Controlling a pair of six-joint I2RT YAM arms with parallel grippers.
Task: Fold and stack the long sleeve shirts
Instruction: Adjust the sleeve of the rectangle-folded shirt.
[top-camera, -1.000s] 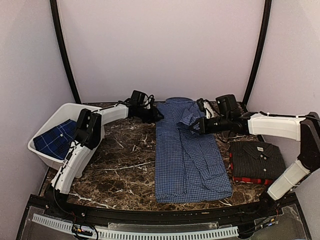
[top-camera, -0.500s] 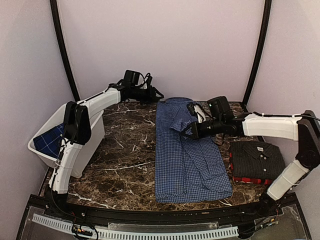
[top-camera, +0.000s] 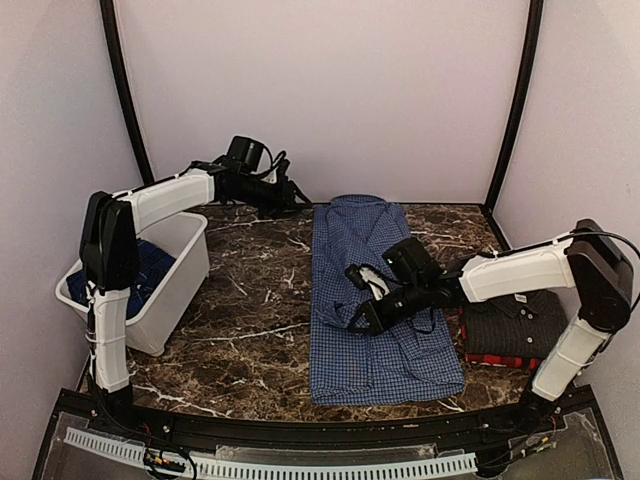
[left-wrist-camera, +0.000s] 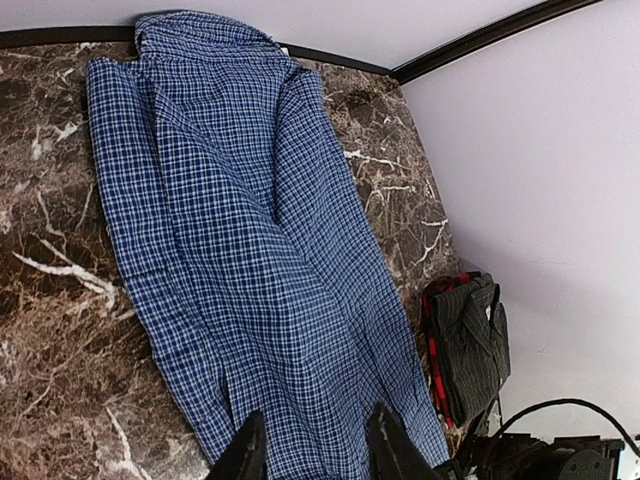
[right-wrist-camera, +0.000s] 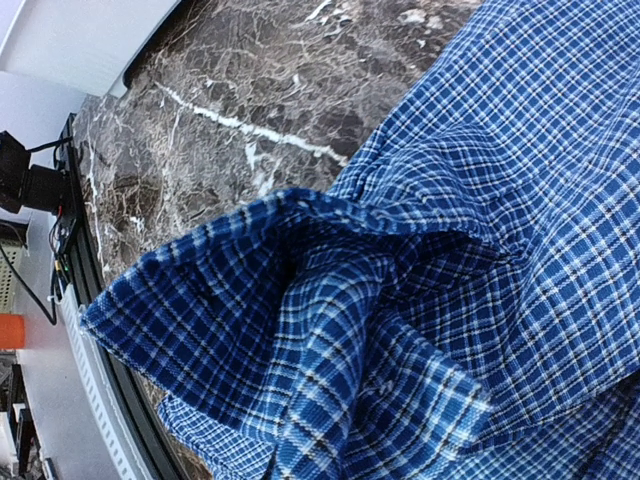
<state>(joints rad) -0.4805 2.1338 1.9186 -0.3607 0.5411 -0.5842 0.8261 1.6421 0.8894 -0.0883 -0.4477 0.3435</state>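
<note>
**Inspector:** Begin at the near edge of the marble table (top-camera: 250, 330). State of your jaws?

**Arm:** My right gripper (top-camera: 362, 312) is above the table's middle, nearer the front edge than the back. Its jaws are fully closed and pinch a bunched fold of the blue-and-white check shirt (top-camera: 350, 250). In my right wrist view the cloth covers the right and lower part of the frame and hides the fingers.

**Inspector:** Condition of that shirt?

**Arm:** It lies lengthwise down the centre of the table as a long, narrow panel. The hem is towards the front edge and the collar at the back edge. It lies mostly flat, rumpled where I hold the fold.

**Inspector:** Other shirts?

**Arm:** At the table's right edge there is a folded black pinstripe shirt (top-camera: 520, 310). It lies on top of the red-and-black plaid shirt (top-camera: 495, 361), which shows only as a strip along the near side.

**Inspector:** Left edge?

**Arm:** A white bin (top-camera: 185, 270) with dark blue plaid cloth (top-camera: 150, 265) inside.

**Inspector:** Far end?

**Arm:** My left gripper (left-wrist-camera: 318, 455) hangs in the air above the table's back left. Its jaws are partly apart. It holds nothing and touches nothing.
</note>
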